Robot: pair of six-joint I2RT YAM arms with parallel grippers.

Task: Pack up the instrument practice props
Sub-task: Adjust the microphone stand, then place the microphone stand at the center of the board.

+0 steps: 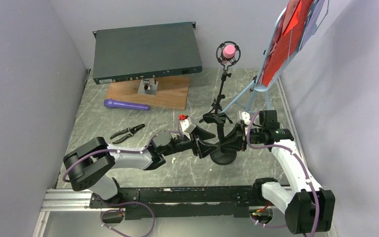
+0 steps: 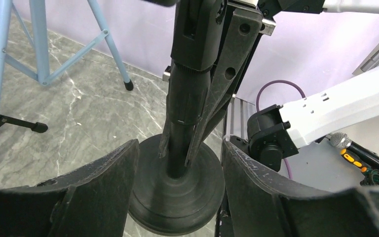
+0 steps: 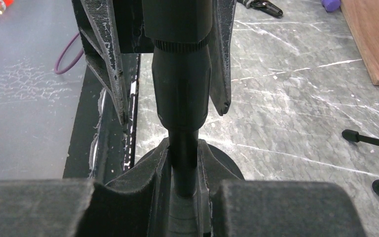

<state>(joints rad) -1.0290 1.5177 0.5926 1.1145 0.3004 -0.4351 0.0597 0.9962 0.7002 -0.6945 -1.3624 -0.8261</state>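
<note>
**A:** What do we label first, going from the largest part down?

**B:** We start with the grey marbled bench (image 1: 94, 118). At its far left lies the dark green rack box (image 1: 147, 52), and the brown wooden board (image 1: 168, 96) sits just in front of it. At the far right stands the light-blue music tripod (image 1: 262, 89), with the red sheets (image 1: 288, 37) resting tilted on its desk.

**A:** And the central group?

**B:** The black round-base mic holder (image 1: 223, 157) is held upright above the bench between the two arms. The right tool (image 3: 182, 153) is clenched on the pole low down, just above the base. The left tool (image 2: 177, 163) is released. Its fingers stand wide on either side of the pole (we see a clear gap on both sides in the left wrist view), so it holds nothing.

**A:** Which smaller parts follow?

**B:** Behind that holder we mark the tripod mic holder (image 1: 222, 89). It is upright, its feet are on the bench, and the pink microphone (image 1: 228, 51) is seated in its top clip. The purple microphone (image 1: 126, 104) lies flat on the bench, just beside the front edge of the wooden board. Last come the pliers (image 1: 127, 132), which lie near the left arm and apart from everything else.
</note>
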